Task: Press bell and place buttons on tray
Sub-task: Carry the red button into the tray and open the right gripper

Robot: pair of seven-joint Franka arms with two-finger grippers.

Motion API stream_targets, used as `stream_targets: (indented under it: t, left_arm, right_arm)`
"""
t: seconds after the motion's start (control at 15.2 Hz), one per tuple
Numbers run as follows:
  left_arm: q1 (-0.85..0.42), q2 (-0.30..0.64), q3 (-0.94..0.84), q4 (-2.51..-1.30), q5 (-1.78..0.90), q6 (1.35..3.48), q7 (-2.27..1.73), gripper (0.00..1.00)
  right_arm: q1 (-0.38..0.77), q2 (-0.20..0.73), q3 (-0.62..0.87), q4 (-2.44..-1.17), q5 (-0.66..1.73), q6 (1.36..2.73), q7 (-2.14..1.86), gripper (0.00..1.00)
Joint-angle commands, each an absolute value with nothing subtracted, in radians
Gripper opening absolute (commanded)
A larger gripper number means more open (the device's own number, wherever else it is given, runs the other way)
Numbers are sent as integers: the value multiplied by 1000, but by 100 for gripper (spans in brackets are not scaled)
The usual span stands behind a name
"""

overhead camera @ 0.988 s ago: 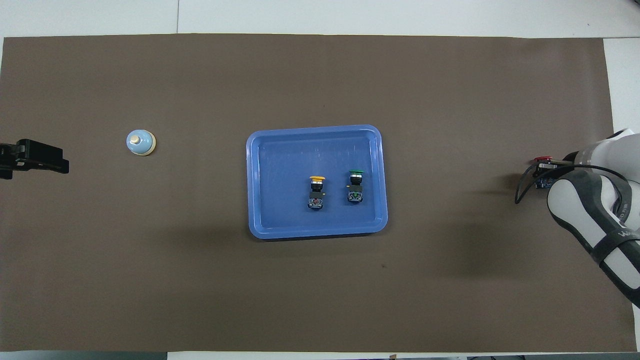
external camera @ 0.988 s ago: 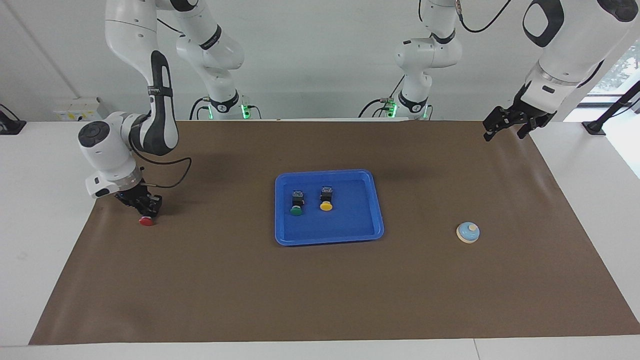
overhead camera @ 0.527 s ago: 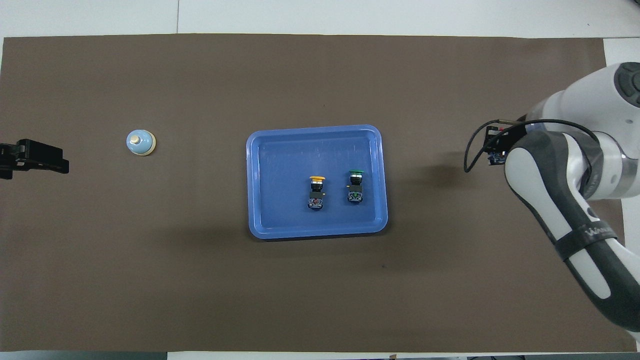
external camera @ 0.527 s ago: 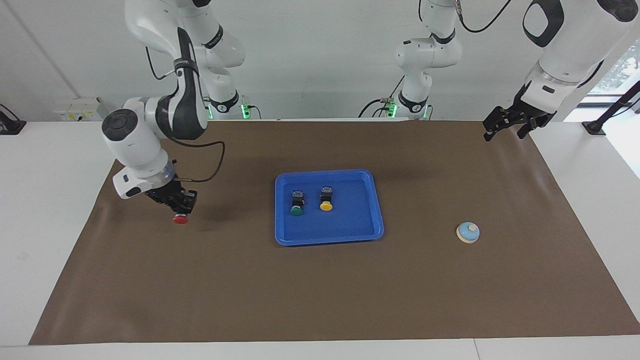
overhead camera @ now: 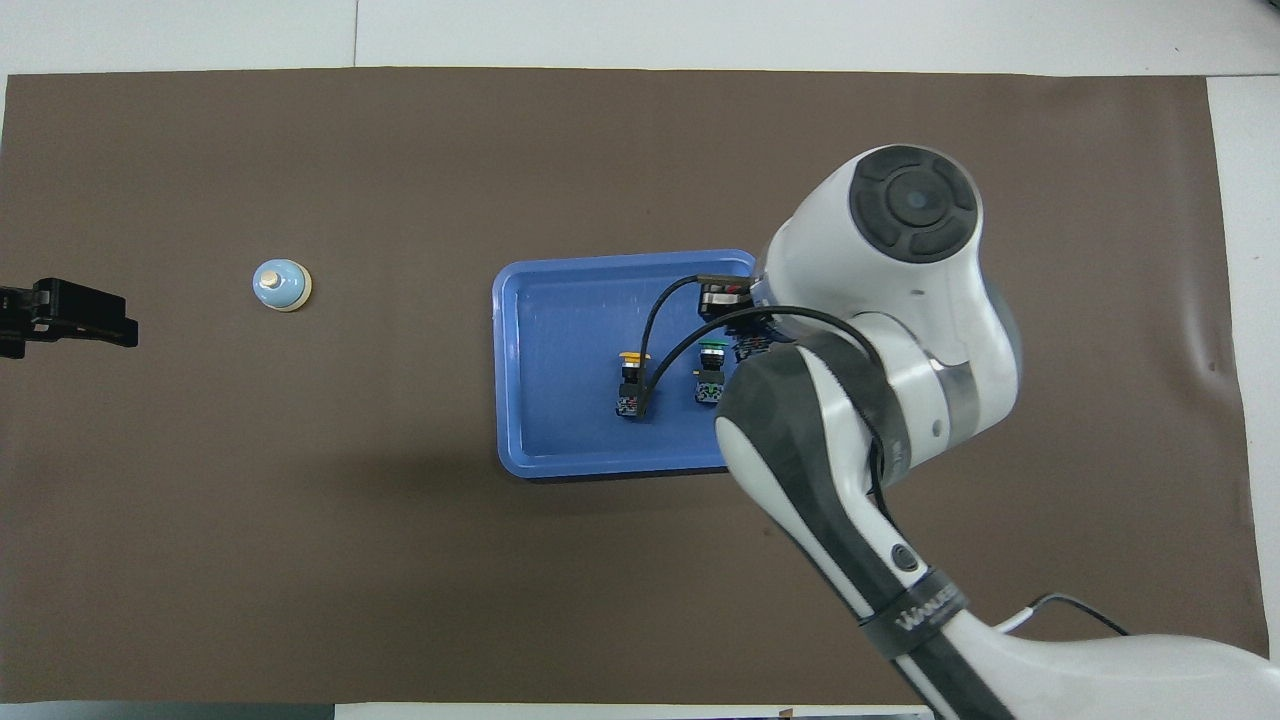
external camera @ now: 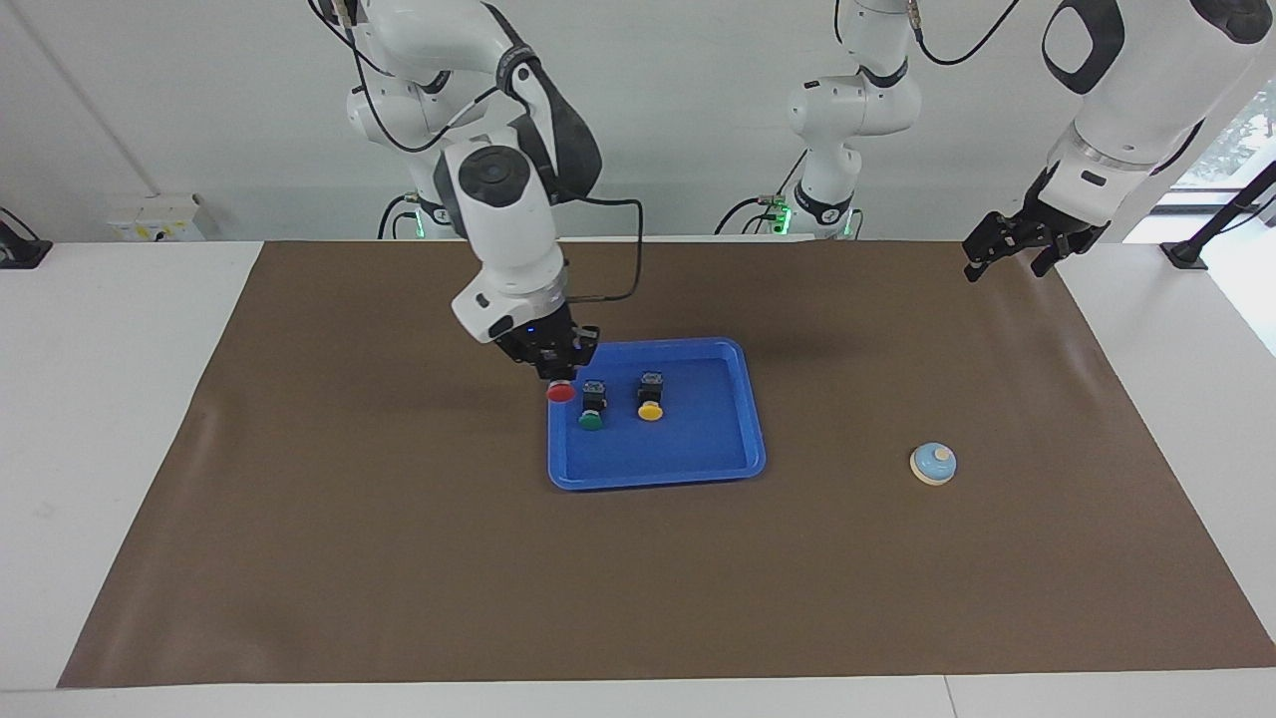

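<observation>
My right gripper (external camera: 558, 377) is shut on the red button (external camera: 561, 393) and holds it in the air over the blue tray (external camera: 698, 465) at its edge toward the right arm's end. The green button (external camera: 591, 407) and the yellow button (external camera: 650, 397) lie side by side in the tray. In the overhead view my right arm covers the red button and part of the tray (overhead camera: 560, 300). The light-blue bell (external camera: 933, 464) stands on the mat toward the left arm's end. My left gripper (external camera: 1007, 257) waits open in the air over the middle of the mat's edge at that end.
A brown mat (external camera: 399, 558) covers the table, with white table surface around it. The right arm's cable (overhead camera: 660, 330) hangs over the tray above the buttons.
My right gripper has carried the red button up from the mat at the right arm's end and across to the tray's edge. The left arm has not moved.
</observation>
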State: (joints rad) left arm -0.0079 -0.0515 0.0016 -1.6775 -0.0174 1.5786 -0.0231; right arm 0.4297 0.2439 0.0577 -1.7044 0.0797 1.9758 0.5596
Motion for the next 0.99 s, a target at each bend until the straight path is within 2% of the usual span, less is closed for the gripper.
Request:
stream_targets:
  t: [0.0, 0.26, 0.4, 0.53, 0.92]
  left_arm:
    - [-8, -58, 3, -1669, -14, 1568, -28, 100]
    - [-8, -58, 3, -1669, -14, 1568, -28, 100]
    - [-8, -58, 3, -1669, -14, 1568, -28, 100]
    - [-8, -58, 3, -1669, -14, 1568, -28, 100]
    - [-8, -58, 3, -1669, -14, 1568, -28, 100]
  right_arm:
    - [530, 320, 48, -1635, 91, 1976, 613, 0]
    - [638, 469, 44, -1517, 49, 2009, 748, 0]
    - [667, 512, 44, -1509, 41, 2067, 775, 0]
    - [676, 526, 44, -1528, 32, 2140, 779, 0]
    - [710, 569, 41, -1592, 20, 2238, 784, 0]
